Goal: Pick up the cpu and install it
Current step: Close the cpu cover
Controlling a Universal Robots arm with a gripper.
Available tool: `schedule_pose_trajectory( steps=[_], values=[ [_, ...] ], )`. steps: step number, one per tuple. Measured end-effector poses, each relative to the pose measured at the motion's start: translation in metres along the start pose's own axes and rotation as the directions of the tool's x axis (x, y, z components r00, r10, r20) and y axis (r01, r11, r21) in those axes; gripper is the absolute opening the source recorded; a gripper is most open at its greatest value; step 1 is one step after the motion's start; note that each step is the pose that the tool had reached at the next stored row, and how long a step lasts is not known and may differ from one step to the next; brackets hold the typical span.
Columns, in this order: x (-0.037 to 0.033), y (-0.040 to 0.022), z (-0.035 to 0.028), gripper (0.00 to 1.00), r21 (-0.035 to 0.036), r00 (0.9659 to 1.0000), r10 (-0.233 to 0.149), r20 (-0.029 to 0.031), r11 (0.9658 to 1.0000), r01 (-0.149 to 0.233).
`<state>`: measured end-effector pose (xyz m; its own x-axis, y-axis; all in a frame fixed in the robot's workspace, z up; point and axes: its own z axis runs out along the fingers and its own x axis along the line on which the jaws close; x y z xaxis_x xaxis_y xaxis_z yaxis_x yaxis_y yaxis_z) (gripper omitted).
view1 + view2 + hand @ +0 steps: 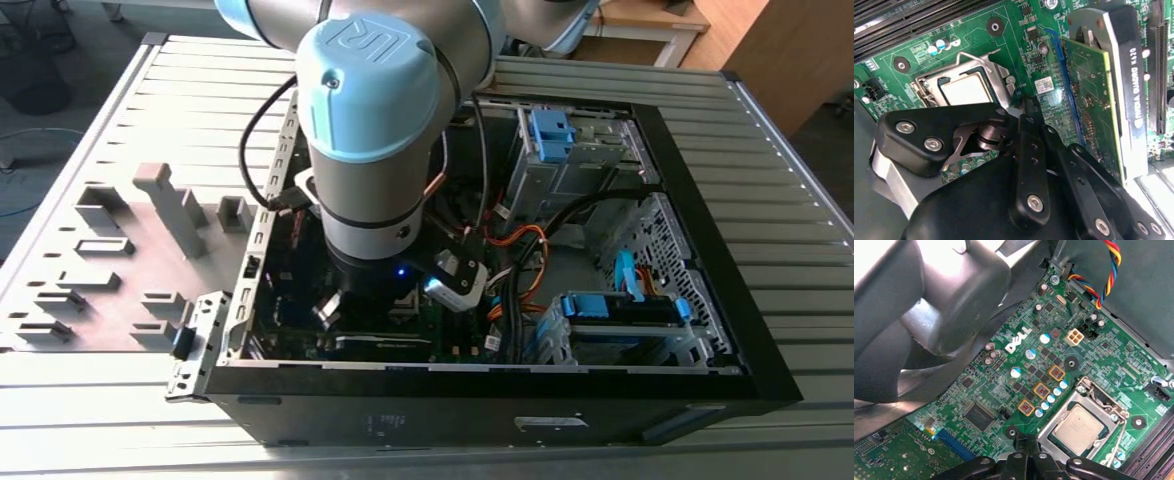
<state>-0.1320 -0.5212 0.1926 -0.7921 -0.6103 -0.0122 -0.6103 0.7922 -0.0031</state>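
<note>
The cpu point(966, 90) point(1079, 427), a small square chip with a dull silver top, lies flat in the motherboard socket with the hinged metal frame point(996, 82) point(1094, 390) down around it. My gripper point(1026, 106) point(1021, 441) hangs just beside the socket's corner, apart from the chip's top. Its black fingertips meet, shut with nothing between them. In the exterior view the arm reaches down into the open PC case point(694, 200), and the gripper point(336, 312) is low over the board at that view's left.
A graphics card point(1089, 100) stands upright close beside the gripper. Memory slots point(904, 25) run past the socket's far side. A black fan shroud point(954, 290) and coloured cables point(1106, 270) hang over the board. Drive cages point(574, 160) fill the case's right; a grey fixture plate point(134, 250) lies outside.
</note>
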Motion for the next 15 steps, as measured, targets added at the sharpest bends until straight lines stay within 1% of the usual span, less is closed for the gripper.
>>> schedule_pose_trajectory(
  steps=[15],
  values=[
    [-0.0018,0.0008,0.0001,0.11,0.0000,1.0000,0.000,0.0000,1.0000,0.000]
  ],
)
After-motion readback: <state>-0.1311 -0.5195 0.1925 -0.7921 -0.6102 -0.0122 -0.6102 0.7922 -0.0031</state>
